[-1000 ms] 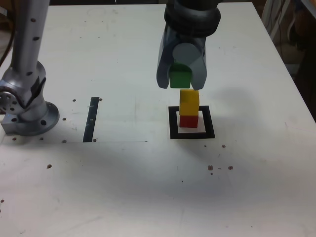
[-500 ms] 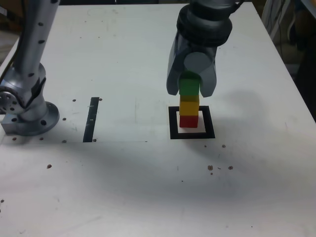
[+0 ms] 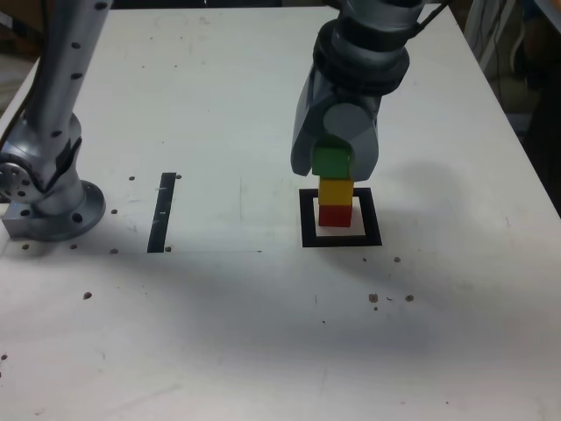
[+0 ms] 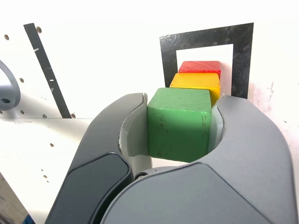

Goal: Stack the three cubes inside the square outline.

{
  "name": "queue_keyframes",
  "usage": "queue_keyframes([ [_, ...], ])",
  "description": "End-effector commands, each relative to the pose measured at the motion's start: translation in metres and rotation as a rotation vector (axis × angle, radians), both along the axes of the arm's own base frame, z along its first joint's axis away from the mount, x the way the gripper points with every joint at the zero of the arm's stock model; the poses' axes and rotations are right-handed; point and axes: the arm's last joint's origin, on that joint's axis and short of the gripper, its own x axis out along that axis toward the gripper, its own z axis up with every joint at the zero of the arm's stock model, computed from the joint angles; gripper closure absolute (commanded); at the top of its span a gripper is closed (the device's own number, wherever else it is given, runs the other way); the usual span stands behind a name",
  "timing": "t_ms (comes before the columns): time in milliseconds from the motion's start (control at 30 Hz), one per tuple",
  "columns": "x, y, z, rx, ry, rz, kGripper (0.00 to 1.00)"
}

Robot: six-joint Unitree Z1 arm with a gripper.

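Standing on a white table [image 3: 219, 333], one grey robot arm with its round base [image 3: 53, 206] at the exterior view's left edge.

Surface: matte white, scattered with small dark specks and holes; a thin pencil-like line runs across it just below the tape marks. Some shadow falls to the exterior view's right of the arm.

Marks on the surface: a black square outline [image 3: 341, 239] with a pale centre, near the middle of the table; a thin straight black tape strip [image 3: 163, 212] well apart from it, toward the exterior view's left, between the outline and the base.

Blocks: a red cube [image 3: 334, 215] sits inside the outline on the pale centre; a yellow cube [image 3: 336, 190] rests directly on top of it; a green cube [image 3: 331, 161] is above the yellow one, so close that I cannot tell whether they touch.

Gripper [image 3: 334, 162]: pointing downward over the stack, its two grey jaws pinching the green cube from both sides; the wrist view shows the jaws pressed flat against opposite faces.

Room: dim clutter beyond the table's far and right edges in the exterior view, too dark and blurred to identify.
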Motion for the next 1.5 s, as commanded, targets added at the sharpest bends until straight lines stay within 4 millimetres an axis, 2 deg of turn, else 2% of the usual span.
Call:
queue_keyframes([
  [0,0.001,0.0,0.0,0.008,0.003,-0.005,0.72],
  [133,0.001,0.0,0.003,0.019,-0.008,-0.008,0.66],
  [267,0.0,0.0,0.002,0.018,-0.003,-0.007,0.54],
  [600,0.0,-0.001,-0.002,-0.021,0.013,-0.006,0.08],
  [733,-0.001,-0.001,0.001,-0.025,0.003,-0.006,0.01],
  [867,-0.005,-0.002,0.01,-0.017,-0.022,-0.013,0.01],
  [1000,-0.024,0.0,0.035,-0.009,-0.071,-0.023,0.01],
  [1233,-0.081,0.009,0.085,0.008,-0.178,-0.036,0.01],
  [1333,-0.11,0.014,0.091,0.006,-0.178,-0.038,0.01],
  [1467,-0.145,0.02,0.087,0.005,-0.146,-0.037,0.01],
])
